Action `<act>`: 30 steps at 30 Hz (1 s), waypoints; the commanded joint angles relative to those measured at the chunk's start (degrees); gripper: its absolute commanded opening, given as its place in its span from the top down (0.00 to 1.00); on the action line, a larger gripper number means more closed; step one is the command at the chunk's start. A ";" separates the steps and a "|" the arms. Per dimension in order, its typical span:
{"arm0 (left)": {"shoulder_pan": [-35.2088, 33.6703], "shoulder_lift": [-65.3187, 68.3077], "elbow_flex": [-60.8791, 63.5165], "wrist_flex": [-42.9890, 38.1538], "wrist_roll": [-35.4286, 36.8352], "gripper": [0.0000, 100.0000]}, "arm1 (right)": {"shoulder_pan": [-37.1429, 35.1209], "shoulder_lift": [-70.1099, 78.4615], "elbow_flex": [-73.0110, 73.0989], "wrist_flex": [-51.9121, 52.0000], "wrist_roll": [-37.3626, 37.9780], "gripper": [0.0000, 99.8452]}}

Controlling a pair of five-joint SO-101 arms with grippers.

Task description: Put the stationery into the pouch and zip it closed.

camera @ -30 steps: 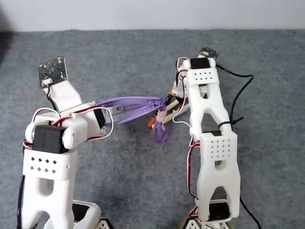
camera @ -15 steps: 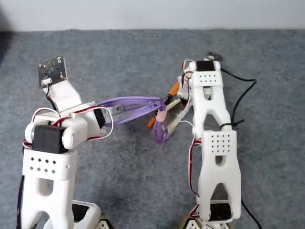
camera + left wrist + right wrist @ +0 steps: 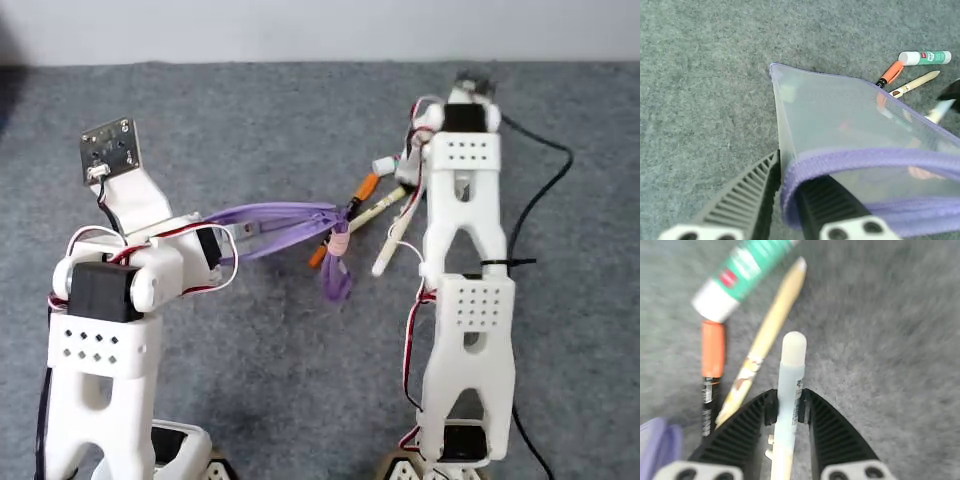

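While clamping the pouch rim in the left gripper and pinching the pen in the right gripper beside the pencil, carry it tip-first to the raised mouth and feed slowly.

We see a table covered in grey, felt-like carpet, lying on it a green-and-white glue stick, just beside its white cap an orange pen, next to that a pale wooden pencil, all three close together, we note, slightly fanned apart.
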 commanded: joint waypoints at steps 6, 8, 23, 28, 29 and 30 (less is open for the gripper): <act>0.35 0.09 -1.98 0.35 0.79 0.99 | 0.31 -31.08 18.99 2.59 5.10 0.99; 1.41 0.09 -1.98 0.26 0.79 0.99 | -0.48 -38.02 23.65 2.51 5.19 0.99; 2.90 0.18 -1.89 -0.09 2.37 0.99 | -17.01 -79.60 47.65 -7.08 2.81 0.99; 2.64 0.09 -1.98 0.09 2.37 0.99 | -21.76 -91.65 60.92 -21.23 3.08 0.99; 2.64 0.09 -1.98 0.18 2.37 0.99 | -22.73 -94.20 64.35 -24.84 3.34 0.99; 2.64 0.09 -1.98 0.18 2.37 0.99 | -23.78 -96.92 67.78 -28.35 4.04 0.99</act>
